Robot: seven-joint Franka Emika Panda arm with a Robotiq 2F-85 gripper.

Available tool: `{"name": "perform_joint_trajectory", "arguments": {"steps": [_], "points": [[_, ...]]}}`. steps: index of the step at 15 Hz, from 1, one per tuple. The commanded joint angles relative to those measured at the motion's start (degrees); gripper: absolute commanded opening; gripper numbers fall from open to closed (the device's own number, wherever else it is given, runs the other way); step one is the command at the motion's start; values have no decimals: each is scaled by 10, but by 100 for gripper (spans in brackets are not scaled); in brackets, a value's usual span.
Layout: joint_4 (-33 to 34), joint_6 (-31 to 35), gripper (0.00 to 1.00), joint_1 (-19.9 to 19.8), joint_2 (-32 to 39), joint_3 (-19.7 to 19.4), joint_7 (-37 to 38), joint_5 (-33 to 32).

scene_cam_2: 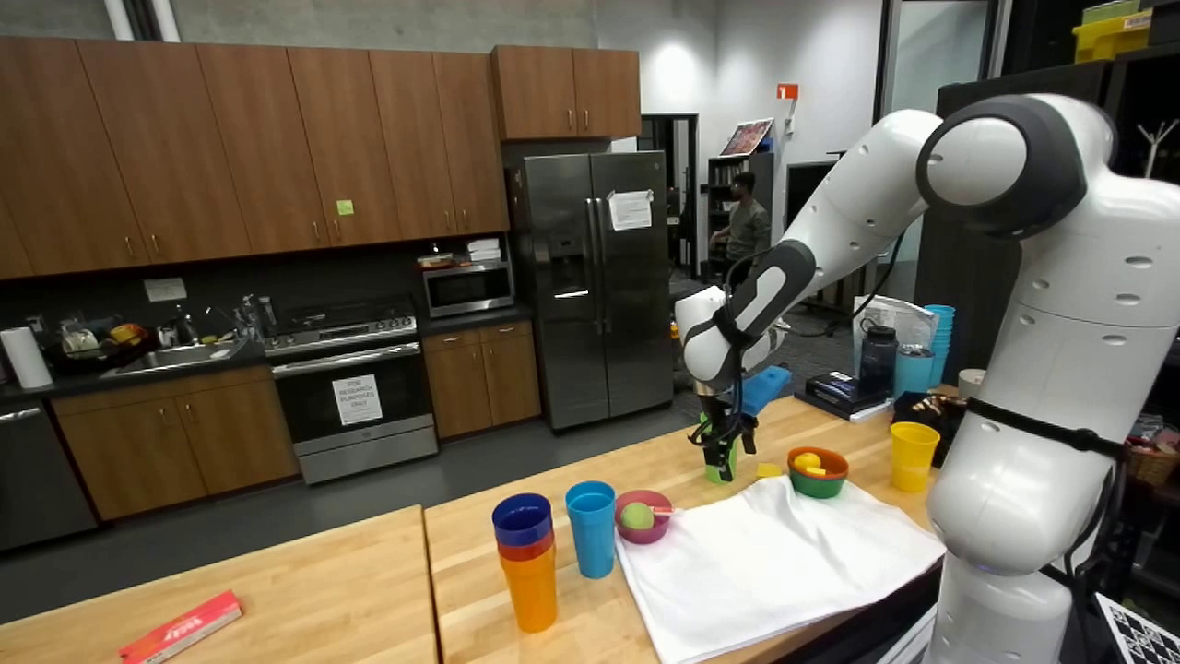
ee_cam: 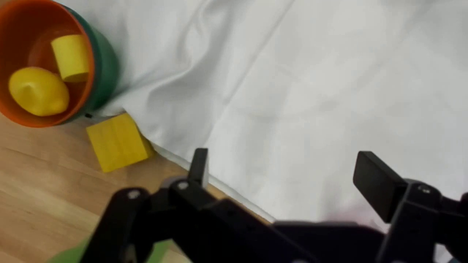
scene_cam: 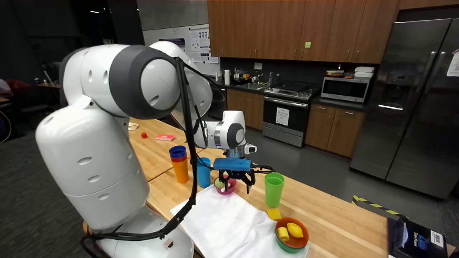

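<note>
My gripper (scene_cam: 237, 190) is open and empty, above the table beside the white cloth (scene_cam: 222, 222). In the wrist view the fingers (ee_cam: 281, 153) stand wide apart with cloth and table below. In an exterior view it is between a pink bowl (scene_cam: 232, 187) and a green cup (scene_cam: 274, 191). The bowl holds a green ball (scene_cam_2: 637, 515) and a small white-and-red thing. A yellow block (ee_cam: 119, 142) lies at the cloth's edge. An orange bowl (ee_cam: 33, 18), in a green bowl (scene_cam_2: 819, 486), holds a lemon (ee_cam: 38, 91) and a yellow cylinder (ee_cam: 71, 56).
A blue cup (scene_cam_2: 591, 530) and a stack of orange, red and dark blue cups (scene_cam_2: 530, 581) stand near the pink bowl. A yellow cup (scene_cam_2: 913, 456) stands near the robot base. A black box (scene_cam: 417, 236) lies at the table's end. A pink box (scene_cam_2: 184, 627) lies further along.
</note>
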Motion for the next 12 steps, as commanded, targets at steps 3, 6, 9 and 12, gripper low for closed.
{"name": "perform_joint_trajectory", "arguments": {"steps": [3, 6, 9, 12], "points": [[-18, 89, 100, 23, 30, 2, -132, 133], [-32, 109, 100, 13, 25, -9, -226, 205], [-24, 96, 100, 15, 32, 0, -184, 178], [-23, 96, 100, 16, 33, 2, -183, 178]]}}
